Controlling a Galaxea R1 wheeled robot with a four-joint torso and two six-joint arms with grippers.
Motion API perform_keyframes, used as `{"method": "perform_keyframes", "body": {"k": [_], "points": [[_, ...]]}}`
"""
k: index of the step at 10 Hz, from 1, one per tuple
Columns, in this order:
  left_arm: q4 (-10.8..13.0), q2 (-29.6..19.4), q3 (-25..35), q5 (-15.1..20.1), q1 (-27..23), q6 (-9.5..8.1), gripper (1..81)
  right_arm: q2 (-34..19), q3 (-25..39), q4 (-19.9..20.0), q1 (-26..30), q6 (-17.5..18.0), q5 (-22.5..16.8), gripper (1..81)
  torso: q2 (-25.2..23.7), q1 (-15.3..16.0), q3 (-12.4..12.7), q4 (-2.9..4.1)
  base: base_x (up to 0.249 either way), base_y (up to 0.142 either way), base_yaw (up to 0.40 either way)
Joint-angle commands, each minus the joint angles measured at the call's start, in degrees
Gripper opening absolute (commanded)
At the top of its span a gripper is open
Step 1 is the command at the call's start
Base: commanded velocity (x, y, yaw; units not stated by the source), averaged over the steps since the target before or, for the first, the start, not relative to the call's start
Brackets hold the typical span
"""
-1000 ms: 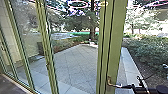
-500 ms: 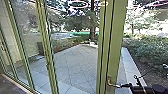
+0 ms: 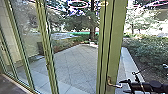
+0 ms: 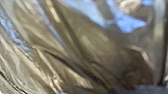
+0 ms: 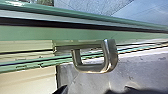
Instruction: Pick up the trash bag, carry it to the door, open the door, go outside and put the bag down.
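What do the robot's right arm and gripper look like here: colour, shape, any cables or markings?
The right arm is black, with thick, rounded sections. The right gripper is dark too, with slim fingers that narrow toward the tips. Above it, a thin dark line, possibly a cable, runs from a small upright piece. I can make out no markings.

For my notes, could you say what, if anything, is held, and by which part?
Right gripper: nothing, open by the door handle. Whether the left gripper holds the bag is unclear.
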Motion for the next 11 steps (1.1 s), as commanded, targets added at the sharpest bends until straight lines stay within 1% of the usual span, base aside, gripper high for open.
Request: {"method": "perform_keyframes", "body": {"k": [1, 4, 5, 8, 11], "points": [[-0.3, -0.5, -0.2, 2.8, -3.4, 0.2, 1.0, 1.4, -2.1, 1.8, 8.4, 0.8, -4.1, 81.1, 0.0, 0.0, 0.0, 0.0, 0.0, 0.0, 0.0], [-0.4, -0.8, -0.3, 2.9, -3.3, 0.2, 1.0, 5.1, -6.9, 1.9, 8.4, 1.1, -4.3, 81.1, 0.0, 0.0, 0.0, 0.0, 0.0, 0.0, 0.0], [-0.4, -0.8, -0.3, 2.9, -3.4, 0.2, 1.0, 5.7, -7.8, 1.8, 8.5, 1.8, -4.4, 81.1, 0.0, 0.0, 0.0, 0.0, 0.0, 0.0, 0.0], [-0.4, -0.7, -0.3, 2.9, -3.4, 0.11, 1.0, 6.9, -11.1, 2.0, 8.3, 2.0, -4.3, 81.1, 0.0, 0.0, 0.0, 0.0, 0.0, 0.0, 0.0], [-0.4, -0.8, -0.7, 2.9, -3.4, 0.11, 1.0, 9.6, -14.7, 2.2, 8.2, 2.4, -4.4, 81.1, 0.0, 0.0, 0.0, 0.0, 0.0, 0.0, 0.0]]}}
